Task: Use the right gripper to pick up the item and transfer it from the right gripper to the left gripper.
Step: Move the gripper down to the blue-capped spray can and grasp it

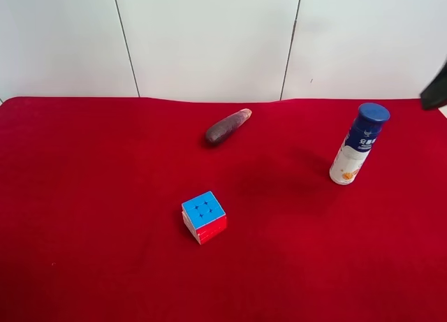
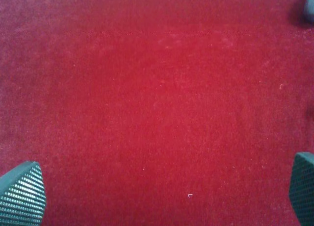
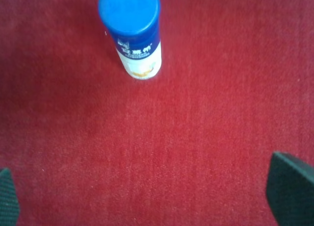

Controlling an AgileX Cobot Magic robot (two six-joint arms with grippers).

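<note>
Showing cube (image 1: 204, 217) only in high view | bottle (image 3: 131, 35) upright | right gripper (image 3: 149, 194), left gripper (image 2: 162, 191) wide, empty

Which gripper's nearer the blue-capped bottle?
Right. Right gripper faces the bottle, which stands ahead of its open jaws, untouched. Left gripper hangs over bare red cloth, no bottle recognisable there.

High camera overlooks the red cloth (image 1: 84, 266); wrist cameras look down closely, the right sharing the bottle (image 3: 131, 35).

Blue-capped white bottle (image 1: 356, 149) stands upright on red cloth (image 1: 105, 217).
</note>
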